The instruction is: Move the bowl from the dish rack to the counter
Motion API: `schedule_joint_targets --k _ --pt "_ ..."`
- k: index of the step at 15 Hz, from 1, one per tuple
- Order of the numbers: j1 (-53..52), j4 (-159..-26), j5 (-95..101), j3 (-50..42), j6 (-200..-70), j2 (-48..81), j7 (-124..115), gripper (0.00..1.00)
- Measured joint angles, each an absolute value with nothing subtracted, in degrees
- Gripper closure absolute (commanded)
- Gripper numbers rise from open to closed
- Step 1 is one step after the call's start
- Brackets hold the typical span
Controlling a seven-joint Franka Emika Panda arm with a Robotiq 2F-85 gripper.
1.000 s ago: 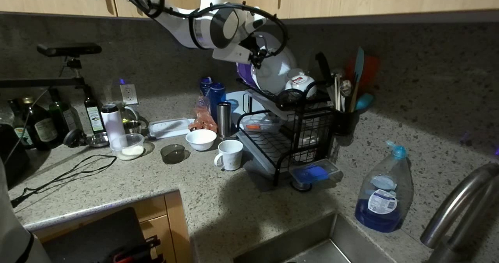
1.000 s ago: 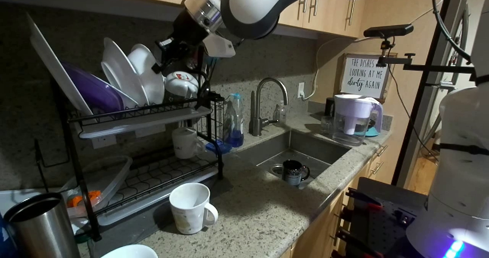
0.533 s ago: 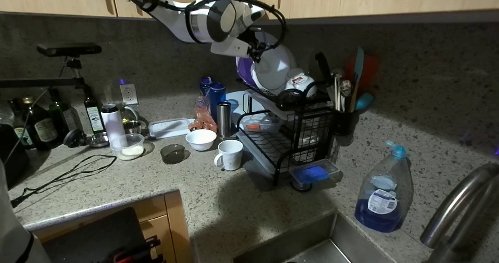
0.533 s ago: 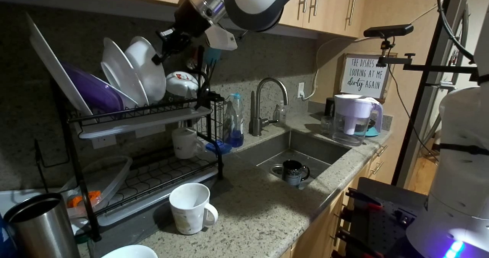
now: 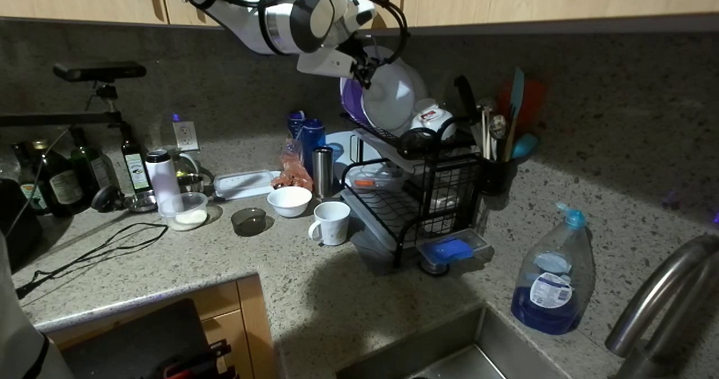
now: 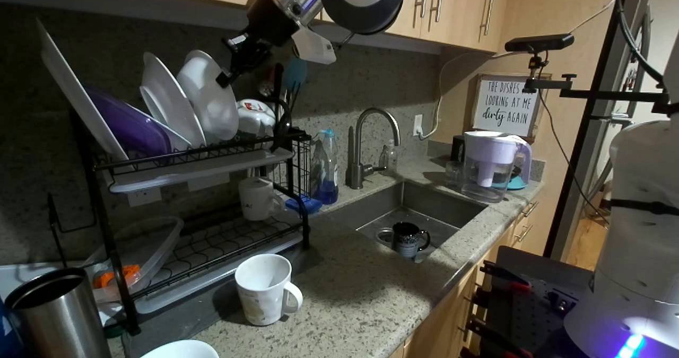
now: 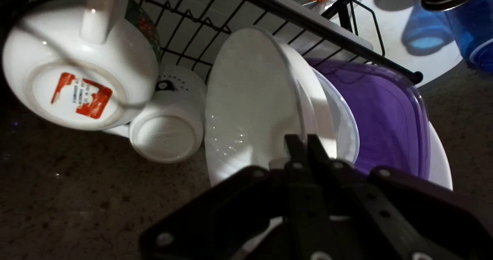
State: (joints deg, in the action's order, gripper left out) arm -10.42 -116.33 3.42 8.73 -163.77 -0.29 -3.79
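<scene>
Two black fingers (image 7: 294, 146) of your gripper (image 7: 307, 140) are pinched on the rim of the plain white, round ceramic bowl (image 7: 252, 98), tilted at the upper tier of the black wire dish rack (image 6: 223, 238). Only the rim is held, so a jerk could make it swivel or slip, and a fall could hit the white ceramic mug (image 5: 332, 224) on the speckled grey-beige stone counter (image 5: 303, 266), near the rack's lower front edge. Drift sideways and you may knock the upturned white cup with a red label (image 7: 83, 92) on that tier. The wrist view shows you the rim between the fingers, unclear in both exterior views; an exterior view shows the bowl (image 6: 213, 101) slanting, though you cannot tell whether it touches the rack.
</scene>
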Motion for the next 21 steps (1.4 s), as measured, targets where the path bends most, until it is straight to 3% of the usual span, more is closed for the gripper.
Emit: schedule_joint_targets --k 21 --pt "-11.3 -119.3 2.9 10.9 -154.8 -6.9 -3.7 0.95"
